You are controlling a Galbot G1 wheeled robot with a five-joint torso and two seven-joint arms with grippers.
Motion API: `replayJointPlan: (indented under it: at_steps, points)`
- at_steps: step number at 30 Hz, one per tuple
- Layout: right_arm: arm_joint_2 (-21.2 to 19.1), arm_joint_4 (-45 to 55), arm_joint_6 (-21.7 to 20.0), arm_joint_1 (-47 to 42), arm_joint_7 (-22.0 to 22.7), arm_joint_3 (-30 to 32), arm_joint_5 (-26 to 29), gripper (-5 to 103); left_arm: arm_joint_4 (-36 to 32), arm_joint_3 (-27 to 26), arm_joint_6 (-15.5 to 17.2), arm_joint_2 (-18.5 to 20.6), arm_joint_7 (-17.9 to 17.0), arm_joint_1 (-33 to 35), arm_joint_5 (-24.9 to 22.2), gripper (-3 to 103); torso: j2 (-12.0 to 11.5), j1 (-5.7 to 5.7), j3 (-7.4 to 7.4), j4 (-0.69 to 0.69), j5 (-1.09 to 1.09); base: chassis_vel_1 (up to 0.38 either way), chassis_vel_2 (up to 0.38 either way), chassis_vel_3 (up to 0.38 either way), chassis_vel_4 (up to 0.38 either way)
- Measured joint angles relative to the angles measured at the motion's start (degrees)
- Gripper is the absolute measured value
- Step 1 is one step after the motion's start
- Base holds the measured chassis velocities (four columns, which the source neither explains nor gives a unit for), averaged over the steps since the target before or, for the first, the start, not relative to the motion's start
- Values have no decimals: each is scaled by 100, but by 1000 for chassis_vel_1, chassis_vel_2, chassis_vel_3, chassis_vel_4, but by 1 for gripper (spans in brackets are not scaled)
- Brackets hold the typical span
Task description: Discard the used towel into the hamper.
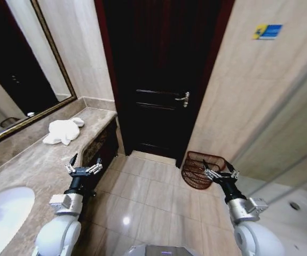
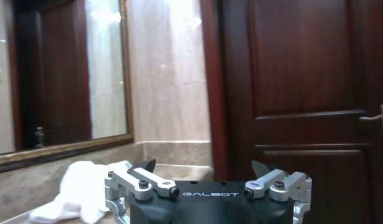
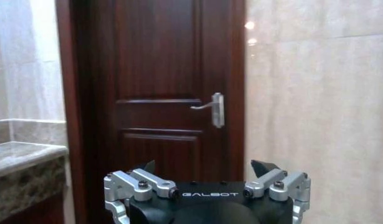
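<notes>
A crumpled white towel (image 1: 62,131) lies on the marble counter (image 1: 30,160) near its far end, below the mirror; the left wrist view shows the towel (image 2: 79,191) just ahead of that arm. My left gripper (image 1: 83,168) is open over the counter's front edge, short of the towel, holding nothing. The left gripper (image 2: 205,169) has its fingers spread wide. The hamper (image 1: 201,169), a reddish-brown openwork basket, stands on the floor against the right wall beside the door. My right gripper (image 1: 220,172) is open, held in front of the hamper. The right gripper (image 3: 207,168) is empty.
A dark wooden door (image 1: 161,80) with a metal handle (image 1: 183,99) is straight ahead. A white sink (image 1: 1,216) is set in the near counter. A framed mirror (image 1: 14,64) hangs on the left wall. A white fixture (image 1: 292,208) sits at the lower right. Tiled floor (image 1: 148,192) lies between.
</notes>
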Motion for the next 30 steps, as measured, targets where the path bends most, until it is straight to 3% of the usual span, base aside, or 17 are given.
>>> replayJointPlan:
  at_steps: [30]
  points:
    - [-9,-10,-9,23,-38,-51,-23,100,-55,-12,-127,-95,-43,106,-4,100,0,0,0,-2,0,-56,241,238,-58]
